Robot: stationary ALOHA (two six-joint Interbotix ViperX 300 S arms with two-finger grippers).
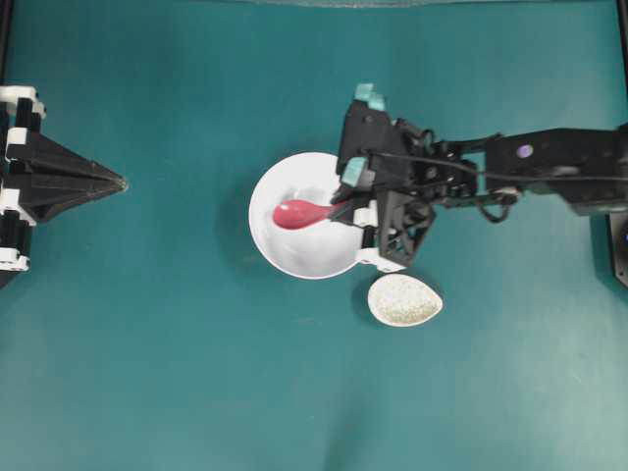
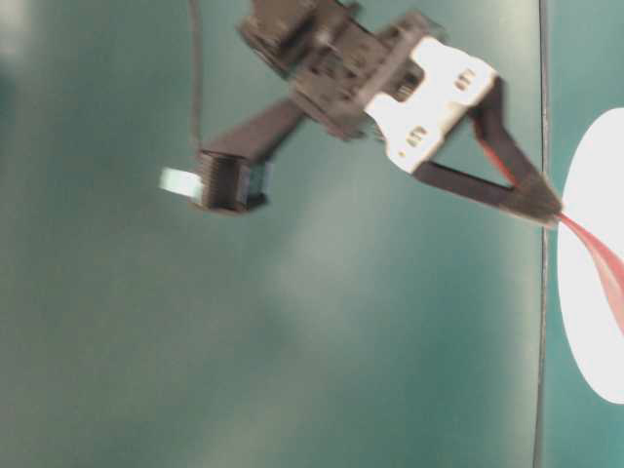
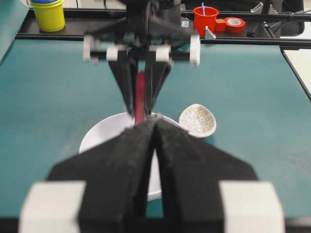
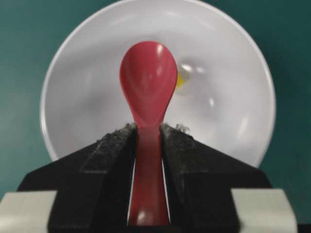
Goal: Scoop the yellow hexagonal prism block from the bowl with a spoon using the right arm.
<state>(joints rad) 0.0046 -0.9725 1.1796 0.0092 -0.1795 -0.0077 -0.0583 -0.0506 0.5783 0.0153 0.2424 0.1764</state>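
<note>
The white bowl sits mid-table. My right gripper is shut on the handle of the pink-red spoon, whose scoop reaches into the bowl. In the right wrist view the scoop hangs over the bowl's middle, and the tiny yellow block peeks out just right of the scoop, on the bowl floor. My right gripper clamps the handle on both sides. My left gripper rests at the far left, shut on nothing, its tips pointing at the bowl.
A small speckled egg-shaped spoon rest lies just right of and below the bowl, under the right wrist. A yellow cup, a red cup and a red tape roll stand beyond the table's far edge.
</note>
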